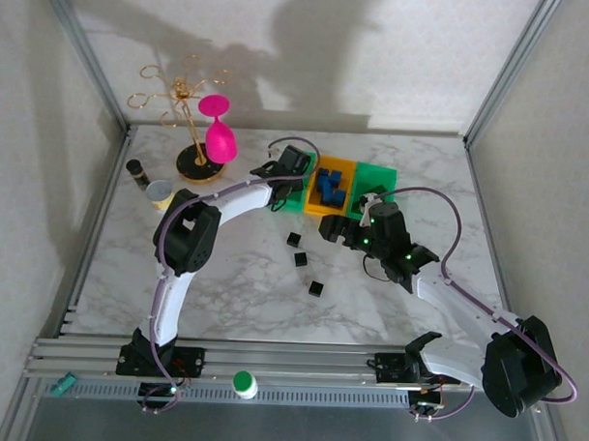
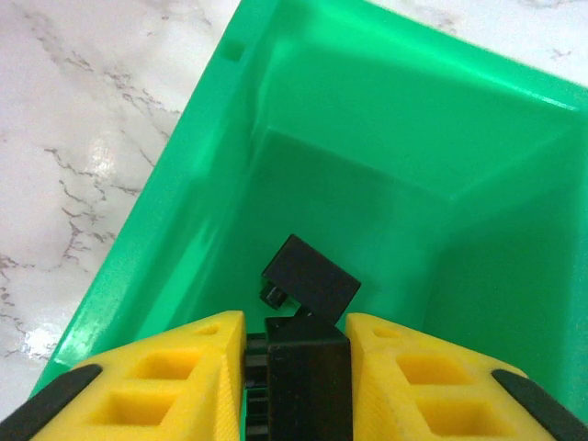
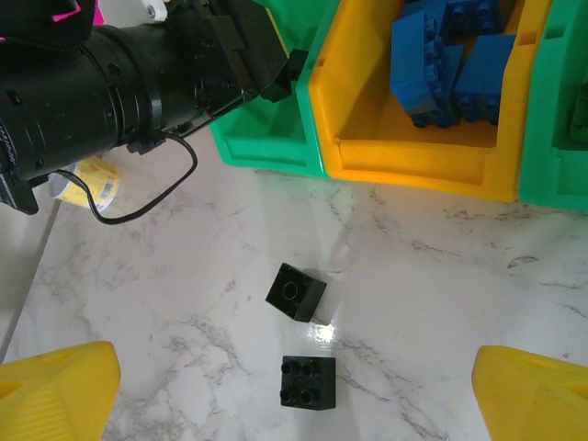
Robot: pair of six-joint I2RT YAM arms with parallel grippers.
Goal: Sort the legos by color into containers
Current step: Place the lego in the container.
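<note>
My left gripper hangs over the left green container, shut on a black lego that sits between its yellow fingers. Another black lego lies tilted on that bin's floor just below. The yellow-orange middle container holds several blue legos, and a second green container sits on its right. My right gripper stands wide open above two black legos on the marble. The top view shows three black legos on the table.
A gold wire stand with a pink glass stands at the back left. A tin can and a small dark bottle are beside it. The left arm reaches across toward the bins. A white and green knob sits on the front rail.
</note>
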